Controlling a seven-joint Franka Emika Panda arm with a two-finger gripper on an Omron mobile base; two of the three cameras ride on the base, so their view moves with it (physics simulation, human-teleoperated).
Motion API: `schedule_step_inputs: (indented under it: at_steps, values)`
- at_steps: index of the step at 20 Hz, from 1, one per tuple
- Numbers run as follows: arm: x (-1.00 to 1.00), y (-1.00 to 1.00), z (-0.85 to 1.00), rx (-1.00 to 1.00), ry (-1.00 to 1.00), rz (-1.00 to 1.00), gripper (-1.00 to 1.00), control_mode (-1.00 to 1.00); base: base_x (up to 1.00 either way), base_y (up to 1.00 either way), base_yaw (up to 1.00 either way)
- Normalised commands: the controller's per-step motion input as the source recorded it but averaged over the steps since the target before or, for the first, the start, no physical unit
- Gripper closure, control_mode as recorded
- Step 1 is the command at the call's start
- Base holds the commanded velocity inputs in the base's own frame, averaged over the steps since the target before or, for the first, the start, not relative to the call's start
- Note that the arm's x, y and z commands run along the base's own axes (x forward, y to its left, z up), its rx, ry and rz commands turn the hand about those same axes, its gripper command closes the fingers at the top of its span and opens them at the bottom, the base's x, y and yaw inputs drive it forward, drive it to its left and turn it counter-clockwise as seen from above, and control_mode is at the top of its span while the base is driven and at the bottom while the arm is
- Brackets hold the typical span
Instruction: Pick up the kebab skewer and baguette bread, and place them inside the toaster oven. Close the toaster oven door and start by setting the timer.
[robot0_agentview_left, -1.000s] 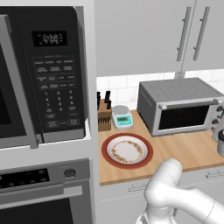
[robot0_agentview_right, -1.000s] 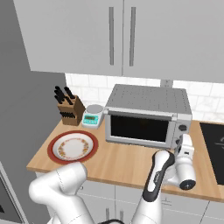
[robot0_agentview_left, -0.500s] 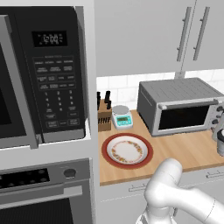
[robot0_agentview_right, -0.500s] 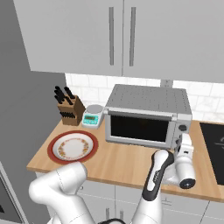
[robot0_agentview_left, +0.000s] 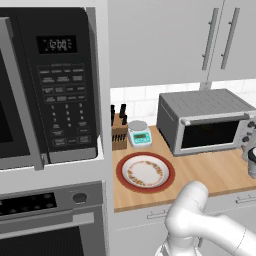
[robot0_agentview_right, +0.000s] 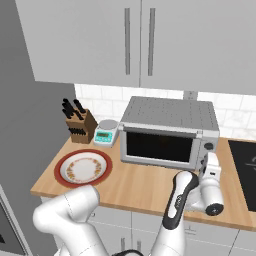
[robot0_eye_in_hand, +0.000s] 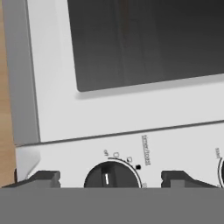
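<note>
My gripper (robot0_eye_in_hand: 107, 178) stands released, two fingertips (robot0_eye_in_hand: 41, 178) flanking one dial (robot0_eye_in_hand: 111, 176) on the one toaster oven (robot0_agentview_right: 167, 132), door (robot0_agentview_right: 157, 146) closed.

Home kitchen: built-in microwave (robot0_agentview_left: 50, 85) over wall oven (robot0_agentview_left: 50, 220), wood counter (robot0_agentview_right: 135, 185) with toaster oven (robot0_agentview_right: 167, 132), knife block (robot0_agentview_right: 80, 122), white cupboards (robot0_agentview_right: 135, 40), tiled backsplash (robot0_agentview_left: 142, 100).
</note>
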Motion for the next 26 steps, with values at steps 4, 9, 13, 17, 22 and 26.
schedule_step_inputs:
  at_steps: [4,9,13,17,22,26]
  values:
    - [0.16,-0.04,-0.28,0.00,0.00,0.00,1.00,-1.00,0.00,0.00,0.00]
    - [0.44,-0.03,-0.21,0.00,0.00,0.00,1.00,-1.00,0.00,0.00,0.00]
    - [0.14,-0.01,-0.19,0.00,0.00,0.00,1.00,-1.00,0.00,0.00,0.00]
    - [0.00,-0.14,-0.05,0.00,0.00,0.00,1.00,-1.00,0.00,0.00,0.00]
    - [0.00,-0.37,-0.03,0.00,0.00,0.00,1.00,-1.00,0.00,0.00,0.00]
    - [0.00,-0.29,-0.04,0.09,0.00,-0.02,1.00,-1.00,0.00,0.00,0.00]
